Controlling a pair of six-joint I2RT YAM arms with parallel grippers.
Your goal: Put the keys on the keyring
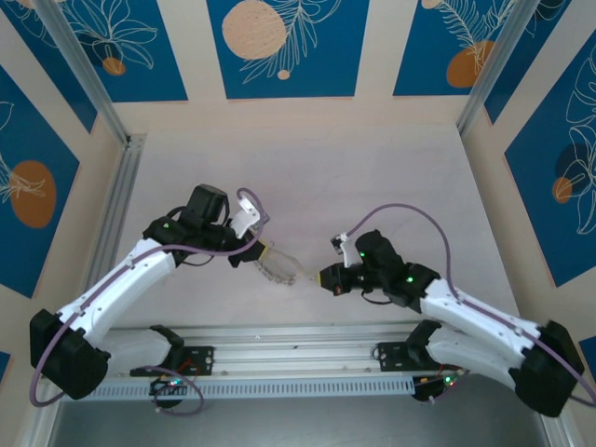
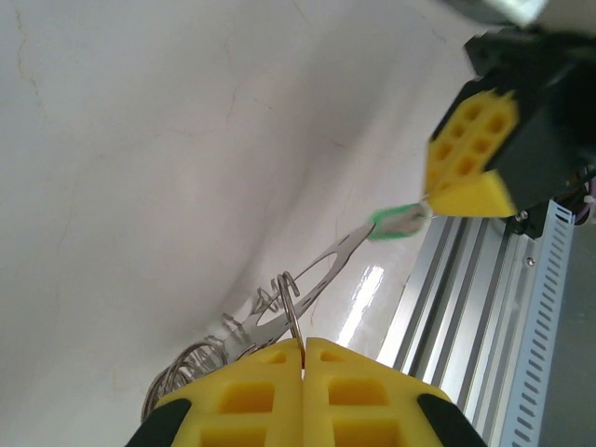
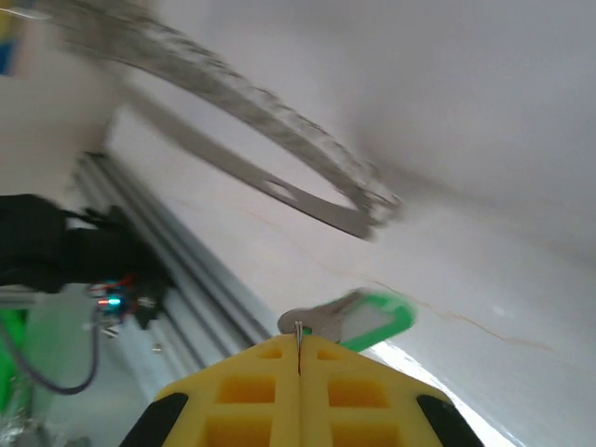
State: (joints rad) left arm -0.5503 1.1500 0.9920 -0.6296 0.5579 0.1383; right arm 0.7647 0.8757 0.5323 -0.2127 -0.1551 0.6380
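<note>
In the top view the keyring (image 1: 279, 267), a tan loop fringed with silvery pieces, hangs just above the table between the two arms. My left gripper (image 1: 260, 253) is shut on its left end. In the left wrist view the yellow fingers (image 2: 251, 396) pinch a thin wire ring (image 2: 293, 303), and a flat slotted metal strip (image 2: 321, 270) runs from there toward the keys (image 2: 396, 222), a small green piece. My right gripper (image 1: 323, 277) is shut on the keys (image 3: 372, 319), its pads (image 3: 349, 391) pressed together on the silvery head. The loop (image 3: 251, 102) shows blurred above.
An aluminium rail (image 1: 298, 335) runs along the near edge of the pale table (image 1: 307, 177) just in front of both grippers. Purple cables (image 1: 410, 212) arc over the arms. Blue patterned walls (image 1: 284, 47) close in the back and sides.
</note>
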